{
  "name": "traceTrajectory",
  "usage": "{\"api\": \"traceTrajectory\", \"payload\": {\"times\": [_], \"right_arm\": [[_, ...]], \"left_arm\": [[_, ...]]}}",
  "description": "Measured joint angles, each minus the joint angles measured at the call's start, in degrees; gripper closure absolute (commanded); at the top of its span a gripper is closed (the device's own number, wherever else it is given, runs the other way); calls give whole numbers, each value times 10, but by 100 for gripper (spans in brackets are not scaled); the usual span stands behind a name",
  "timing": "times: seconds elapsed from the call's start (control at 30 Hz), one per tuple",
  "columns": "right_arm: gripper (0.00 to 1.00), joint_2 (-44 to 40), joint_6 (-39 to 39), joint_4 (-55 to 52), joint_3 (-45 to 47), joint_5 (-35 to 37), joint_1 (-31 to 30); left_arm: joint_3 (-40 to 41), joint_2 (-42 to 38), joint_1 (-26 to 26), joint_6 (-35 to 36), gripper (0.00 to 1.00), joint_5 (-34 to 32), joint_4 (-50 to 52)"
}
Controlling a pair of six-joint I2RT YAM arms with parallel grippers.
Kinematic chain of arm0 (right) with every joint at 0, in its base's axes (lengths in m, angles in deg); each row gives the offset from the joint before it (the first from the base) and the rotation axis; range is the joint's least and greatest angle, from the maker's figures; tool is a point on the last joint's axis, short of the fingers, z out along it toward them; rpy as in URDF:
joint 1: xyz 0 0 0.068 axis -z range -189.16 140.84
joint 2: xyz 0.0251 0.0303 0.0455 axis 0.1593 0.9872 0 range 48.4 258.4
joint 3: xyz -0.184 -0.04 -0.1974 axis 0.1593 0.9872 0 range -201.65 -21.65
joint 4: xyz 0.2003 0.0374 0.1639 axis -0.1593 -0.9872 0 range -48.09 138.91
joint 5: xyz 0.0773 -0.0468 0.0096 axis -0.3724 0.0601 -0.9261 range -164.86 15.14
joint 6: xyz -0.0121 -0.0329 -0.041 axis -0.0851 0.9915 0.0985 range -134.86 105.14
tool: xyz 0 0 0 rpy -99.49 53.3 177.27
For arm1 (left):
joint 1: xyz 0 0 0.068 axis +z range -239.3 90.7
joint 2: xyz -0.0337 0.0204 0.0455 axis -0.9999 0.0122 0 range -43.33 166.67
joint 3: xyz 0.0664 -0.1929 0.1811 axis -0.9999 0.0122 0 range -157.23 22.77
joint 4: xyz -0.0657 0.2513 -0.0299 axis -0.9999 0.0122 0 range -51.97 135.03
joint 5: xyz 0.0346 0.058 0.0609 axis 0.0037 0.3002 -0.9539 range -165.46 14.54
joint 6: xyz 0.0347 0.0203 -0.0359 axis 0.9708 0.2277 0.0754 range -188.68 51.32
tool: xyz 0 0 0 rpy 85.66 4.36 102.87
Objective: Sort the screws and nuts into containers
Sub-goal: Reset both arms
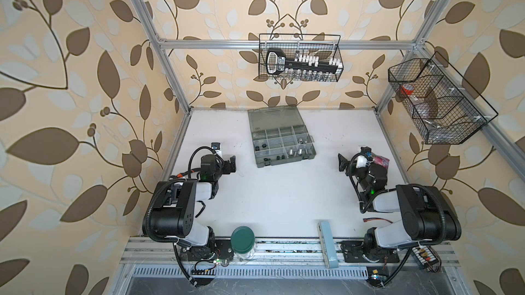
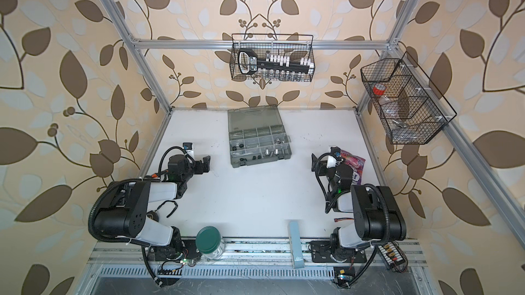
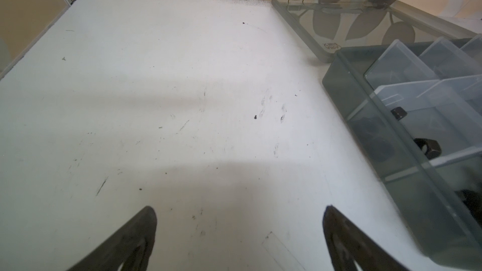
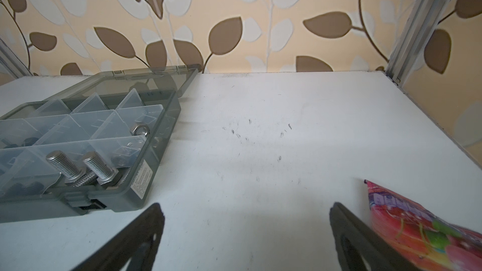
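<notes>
A translucent grey organizer case (image 1: 285,163) (image 2: 260,163) lies open at the back middle of the white table, its lid (image 1: 270,117) flat behind it. Silver screws (image 4: 65,164) stand in a front right container, and a silver nut (image 4: 139,128) lies in the one behind them. Black nuts (image 3: 427,147) lie in the containers on the case's left side. My left gripper (image 1: 231,165) (image 3: 240,208) hovers open and empty left of the case. My right gripper (image 1: 342,163) (image 4: 246,205) hovers open and empty to its right. No loose screws or nuts show on the table.
A pink snack packet (image 1: 380,160) (image 4: 417,230) lies beside my right gripper. A green-lidded jar (image 1: 243,240) and a pale blue box (image 1: 327,244) stand at the front edge. One black wire basket (image 1: 301,57) hangs on the back rail, another (image 1: 437,100) on the right.
</notes>
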Motion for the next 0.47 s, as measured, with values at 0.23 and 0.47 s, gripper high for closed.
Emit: {"api": "traceTrajectory", "payload": {"times": [0.23, 0.47], "right_arm": [[0, 0, 0, 0, 0, 2, -2], [0, 0, 0, -2, -1, 13, -9]], "left_arm": [[0, 0, 0, -1, 1, 0, 1], [0, 0, 0, -1, 1, 0, 1]]}}
